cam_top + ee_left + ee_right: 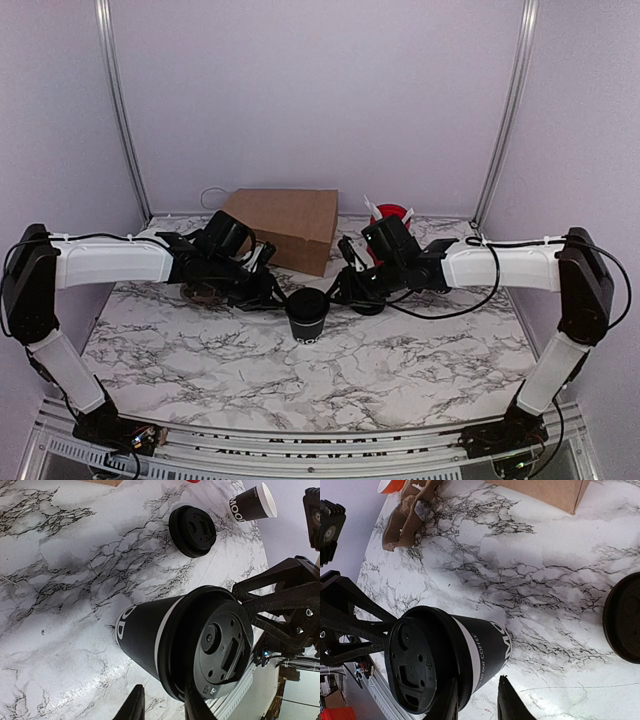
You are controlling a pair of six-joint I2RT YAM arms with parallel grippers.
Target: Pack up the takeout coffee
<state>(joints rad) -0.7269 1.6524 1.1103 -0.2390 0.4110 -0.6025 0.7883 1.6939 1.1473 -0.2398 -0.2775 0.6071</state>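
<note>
The cup (307,318) stands at frame centre, before the bag (290,225). Left gripper (165,697) and right gripper (477,692) flank it, jaws narrowly parted astride its lid (220,647), probably seating it; whether they pinch, I cannot tell.

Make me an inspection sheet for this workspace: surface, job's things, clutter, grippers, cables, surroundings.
Surface: marble-pattern tabletop, no spill seen.
Job's things: lidded black cup upright at centre between both grippers; open black cup standing apart; brown paper bag farther back.
Clutter: spare black lid, red cup with white sticks, moulded brown pulp cup carrier.
Grippers: left gripper and right gripper both have jaws apart, one finger across the lid's rim; no firm grip seen.
Cables: black cables loop along both arms.
Surroundings: pale walls, metal posts; nothing else seen.
</note>
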